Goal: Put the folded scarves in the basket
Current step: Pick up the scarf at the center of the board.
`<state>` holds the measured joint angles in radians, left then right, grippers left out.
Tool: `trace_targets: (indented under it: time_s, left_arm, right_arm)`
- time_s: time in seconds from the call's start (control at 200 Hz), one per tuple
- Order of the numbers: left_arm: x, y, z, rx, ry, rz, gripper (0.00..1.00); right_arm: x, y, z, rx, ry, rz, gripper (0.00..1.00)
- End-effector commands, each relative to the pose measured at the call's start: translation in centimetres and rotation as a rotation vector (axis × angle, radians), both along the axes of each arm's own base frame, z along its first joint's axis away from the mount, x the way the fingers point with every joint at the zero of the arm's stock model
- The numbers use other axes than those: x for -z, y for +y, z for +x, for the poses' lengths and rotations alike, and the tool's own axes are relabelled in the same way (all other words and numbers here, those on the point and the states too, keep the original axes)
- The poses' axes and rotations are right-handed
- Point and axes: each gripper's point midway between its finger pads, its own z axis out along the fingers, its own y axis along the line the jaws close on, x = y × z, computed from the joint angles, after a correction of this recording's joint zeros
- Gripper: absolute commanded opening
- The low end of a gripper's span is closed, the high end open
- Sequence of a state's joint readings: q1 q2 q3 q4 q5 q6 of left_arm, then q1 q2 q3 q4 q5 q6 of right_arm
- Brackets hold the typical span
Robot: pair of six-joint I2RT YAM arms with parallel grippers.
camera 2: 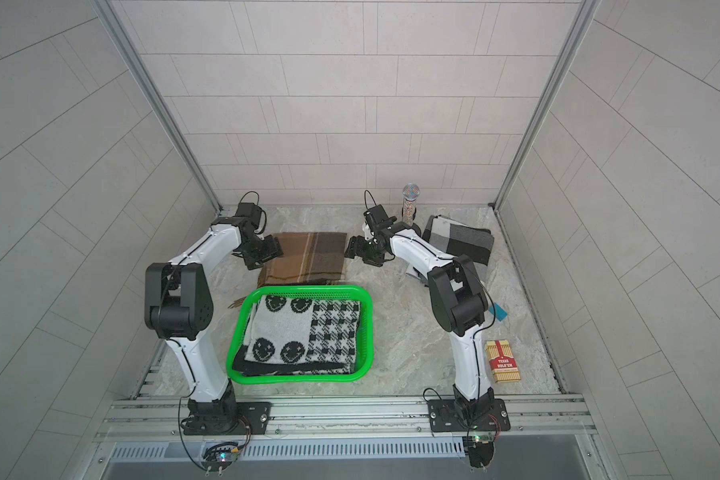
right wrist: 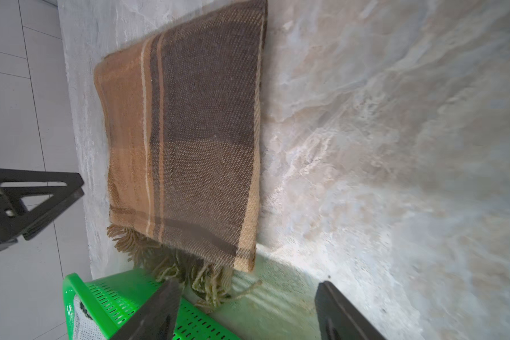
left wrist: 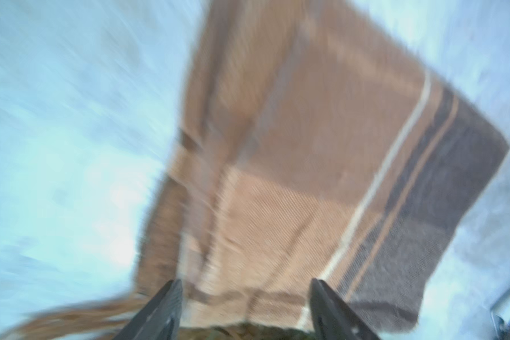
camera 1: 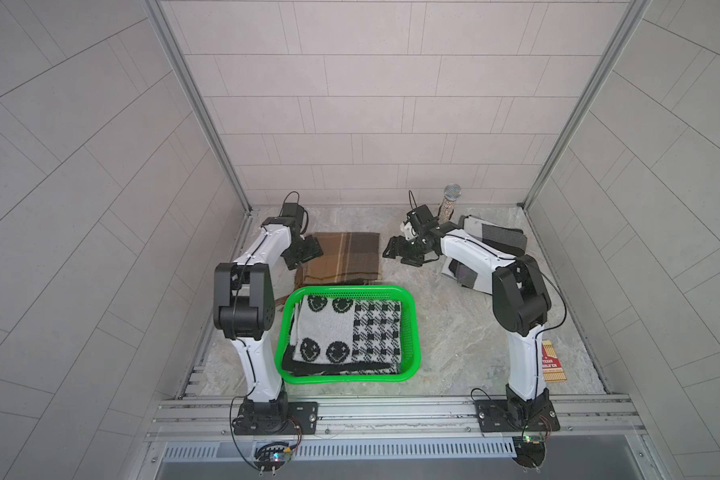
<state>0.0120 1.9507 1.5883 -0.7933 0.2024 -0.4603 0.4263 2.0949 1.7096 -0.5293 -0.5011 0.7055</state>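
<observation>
Several scarves: black-and-white scarf [camera 1: 346, 336] already fills green basket [camera 1: 410, 328]; brown plaid scarf [camera 1: 344, 257] just behind it, fringe touching the rim. Left gripper [left wrist: 245, 309] and right gripper [right wrist: 248, 312] spread wide, empty. Risks: snagged fringe tipping basket, fold unravelling on a one-sided lift.
</observation>
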Motion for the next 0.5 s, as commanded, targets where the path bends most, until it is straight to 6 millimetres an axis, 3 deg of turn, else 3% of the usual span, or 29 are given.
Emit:
trace_targets:
  time_s: [0.0, 0.26, 0.495]
  left_arm:
    - [0.5, 2.8, 0.0, -0.012, 0.059, 0.042, 0.86]
    - [4.7, 1.2, 3.1, 0.042, 0.079, -0.131, 0.85]
    - [6.5, -0.5, 2.7, 0.055, 0.089, -0.23, 0.8]
  right_arm:
    - [0.0, 0.7, 0.1, -0.013, 0.029, 0.018, 0.79]
    - [1.9, 1.9, 0.7, -0.018, 0.091, 0.038, 0.8]
    - [3.4, 3.2, 1.8, -0.016, 0.133, 0.081, 0.8]
